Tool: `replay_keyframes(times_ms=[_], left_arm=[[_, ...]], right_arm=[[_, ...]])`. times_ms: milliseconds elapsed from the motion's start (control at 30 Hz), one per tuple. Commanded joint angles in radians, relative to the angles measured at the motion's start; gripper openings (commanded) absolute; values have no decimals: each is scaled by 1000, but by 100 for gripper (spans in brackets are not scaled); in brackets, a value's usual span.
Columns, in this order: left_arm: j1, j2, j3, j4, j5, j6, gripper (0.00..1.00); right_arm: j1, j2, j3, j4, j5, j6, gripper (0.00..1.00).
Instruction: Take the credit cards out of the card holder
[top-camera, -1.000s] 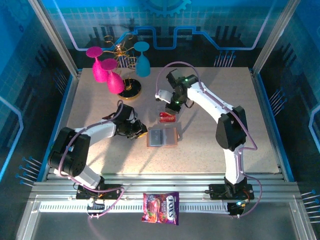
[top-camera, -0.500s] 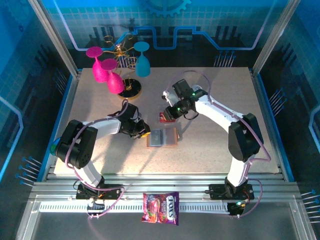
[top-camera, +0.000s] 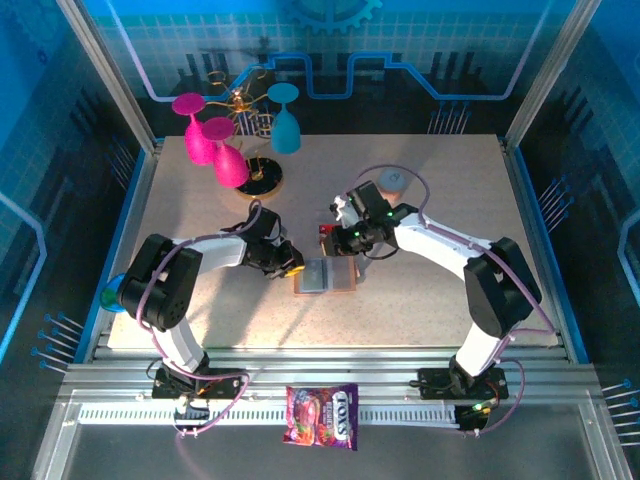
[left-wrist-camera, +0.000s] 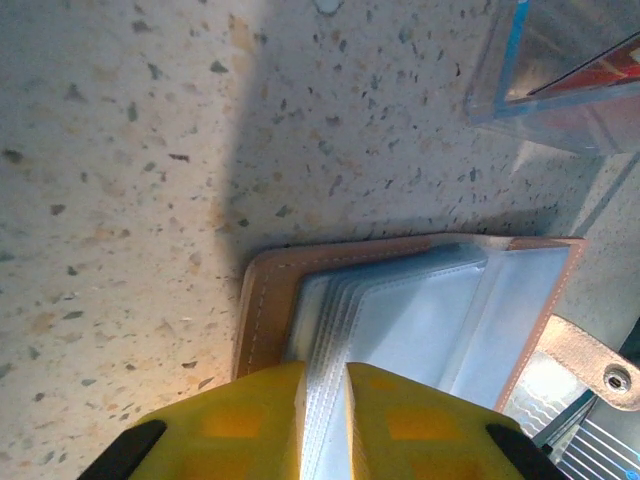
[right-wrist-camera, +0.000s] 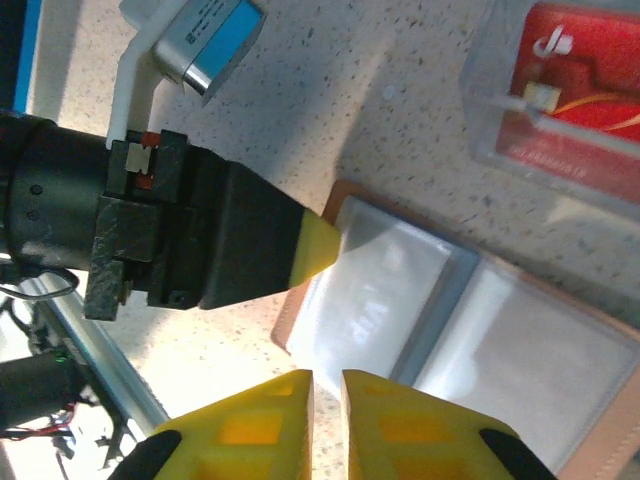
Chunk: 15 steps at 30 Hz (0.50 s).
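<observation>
I see the card holder (top-camera: 325, 276) open on the bench (top-camera: 430, 200). My left tool (left-wrist-camera: 324, 378) pinches its floppy clear sleeves (left-wrist-camera: 400, 320). My right tool (right-wrist-camera: 326, 385) hovers clenched, seemingly empty. The credit cards, one red (right-wrist-camera: 585, 60) just beyond, should be stiff and slick, so pinch an edge.

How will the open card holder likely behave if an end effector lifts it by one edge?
Probably floppy: the card holder is thin leather lying open flat, so it should sag at the fold. Its stacked clear pockets look glossy, so likely slippery and apt to fan apart. It seems light, and may slide on the smooth table.
</observation>
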<state>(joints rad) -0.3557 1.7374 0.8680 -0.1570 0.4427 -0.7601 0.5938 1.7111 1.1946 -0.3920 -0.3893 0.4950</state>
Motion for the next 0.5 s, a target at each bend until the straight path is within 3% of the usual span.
replay_keyframes(times_ms=[0, 200, 467], left_arm=[[-6, 5, 29, 9, 19, -8, 19], [-6, -27, 24, -4, 6, -10, 19], [-9, -91, -26, -10, -20, -31, 19]], right_arm=[[15, -1, -35, 73, -69, 155, 15], [21, 31, -126, 276, -179, 314, 14], [21, 125, -102, 273, -223, 317, 17]])
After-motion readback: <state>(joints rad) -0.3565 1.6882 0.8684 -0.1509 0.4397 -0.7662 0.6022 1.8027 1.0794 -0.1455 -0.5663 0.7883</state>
